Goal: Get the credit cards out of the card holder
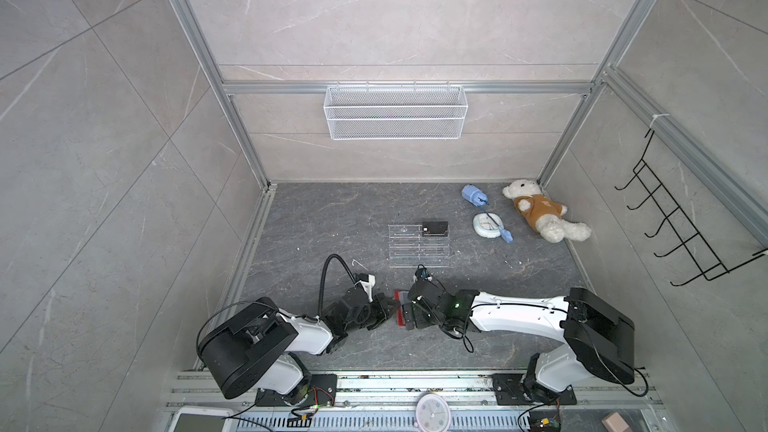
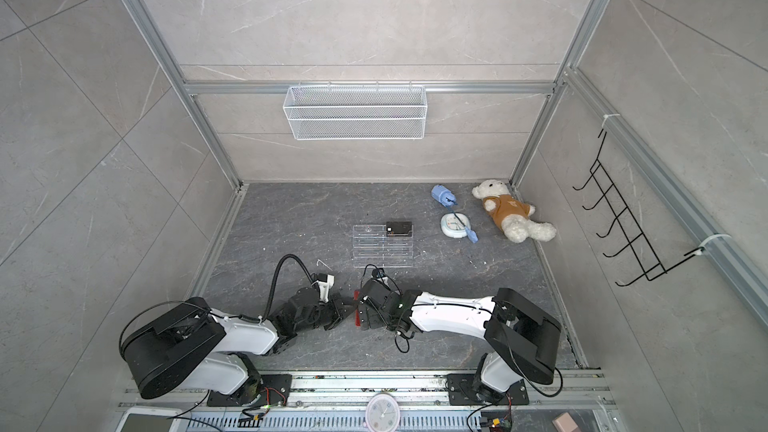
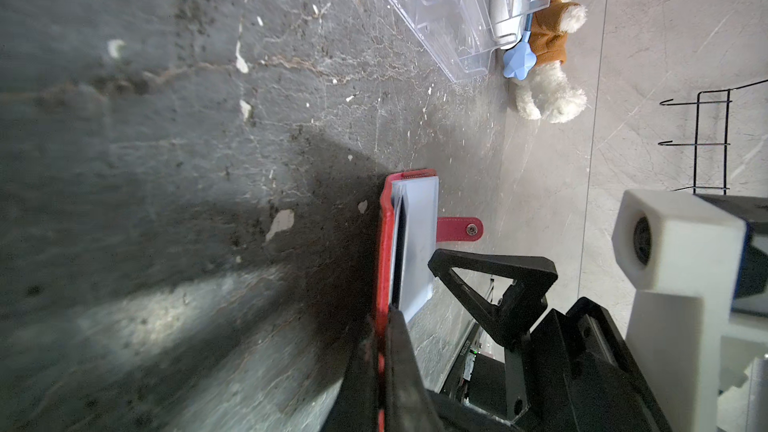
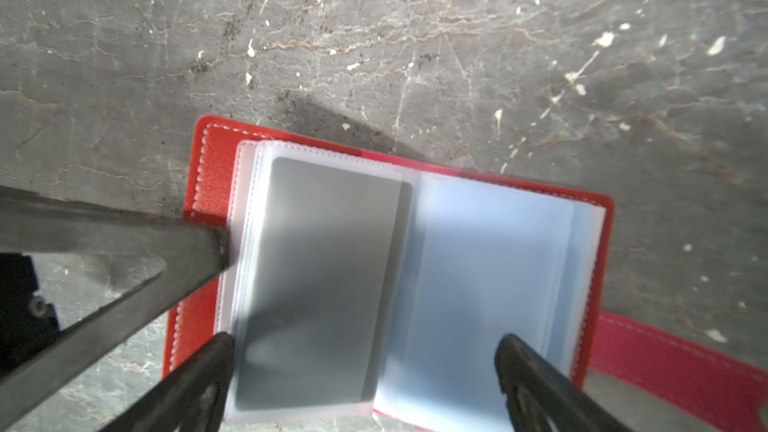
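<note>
Holder (image 4: 208, 168) lies open on the dark table (image 1: 332, 222), near the front in both top views, right between the two grippers. It is red. A dark card (image 4: 324, 284) sits inside a clear sleeve (image 4: 249, 201) on one side of it, and it looks grey through the plastic. The other side shows a pale blue page (image 4: 490, 263). A red tab (image 3: 459, 228) with a snap sticks out past the cover on the blue page's side.

The left gripper (image 3: 384, 322) is squeezed tight on the edge of the red cover, on the side where the dark card is.

The right gripper (image 4: 363, 342) hangs just over the open holder with its jaws spread wide. One fingertip (image 4: 220, 347) is at the outer edge of the sleeve, and the other is over the blue page. It holds nothing.

A black card (image 1: 435, 227) stands in the back step of the clear stand (image 1: 417, 247). The stand is farther back on the table, apart from the holder.
</note>
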Robot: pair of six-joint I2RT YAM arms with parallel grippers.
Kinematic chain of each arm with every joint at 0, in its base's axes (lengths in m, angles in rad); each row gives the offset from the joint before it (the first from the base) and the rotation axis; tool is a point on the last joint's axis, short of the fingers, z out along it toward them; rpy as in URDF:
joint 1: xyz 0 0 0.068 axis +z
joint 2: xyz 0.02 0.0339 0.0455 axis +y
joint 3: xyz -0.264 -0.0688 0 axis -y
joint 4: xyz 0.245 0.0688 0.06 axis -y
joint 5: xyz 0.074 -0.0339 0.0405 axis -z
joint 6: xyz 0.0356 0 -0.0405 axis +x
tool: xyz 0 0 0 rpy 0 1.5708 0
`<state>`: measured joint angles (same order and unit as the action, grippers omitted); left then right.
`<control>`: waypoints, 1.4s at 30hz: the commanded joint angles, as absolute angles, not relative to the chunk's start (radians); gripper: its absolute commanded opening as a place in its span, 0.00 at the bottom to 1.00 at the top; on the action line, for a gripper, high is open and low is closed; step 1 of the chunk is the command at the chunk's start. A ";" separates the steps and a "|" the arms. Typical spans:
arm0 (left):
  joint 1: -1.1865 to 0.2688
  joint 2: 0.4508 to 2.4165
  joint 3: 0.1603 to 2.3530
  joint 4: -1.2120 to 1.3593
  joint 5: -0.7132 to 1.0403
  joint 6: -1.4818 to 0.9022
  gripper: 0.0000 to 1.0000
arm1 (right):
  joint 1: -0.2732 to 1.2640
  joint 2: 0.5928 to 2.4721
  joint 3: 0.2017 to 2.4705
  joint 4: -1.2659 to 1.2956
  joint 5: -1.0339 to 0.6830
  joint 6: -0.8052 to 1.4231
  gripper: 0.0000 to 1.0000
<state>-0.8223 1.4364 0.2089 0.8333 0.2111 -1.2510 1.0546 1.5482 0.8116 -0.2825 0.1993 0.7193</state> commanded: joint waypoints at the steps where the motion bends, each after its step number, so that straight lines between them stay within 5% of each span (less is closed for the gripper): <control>1: -0.828 1.410 0.201 0.852 0.210 -1.217 0.00 | 1.055 1.522 0.804 -0.330 0.247 0.736 1.00; 19: -0.826 1.316 0.250 0.604 0.197 -1.108 0.00 | 1.045 1.391 0.768 -0.414 0.336 0.737 1.00; 31: -0.809 1.217 0.357 0.276 0.176 -0.920 0.00 | 1.014 1.063 0.658 -0.455 0.431 0.621 1.00; 39: -0.805 1.192 0.398 0.155 0.134 -0.882 0.47 | 0.936 0.879 0.601 -0.487 0.373 0.603 0.99; 42: -0.803 1.125 0.437 0.025 0.080 -0.864 0.58 | 0.926 0.851 0.603 -0.500 0.350 0.597 0.84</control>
<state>-0.8101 1.1912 0.3798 0.1402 0.1375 -0.9096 0.9340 0.8730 0.6128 -0.4644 0.3775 0.6209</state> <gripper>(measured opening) 0.570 0.861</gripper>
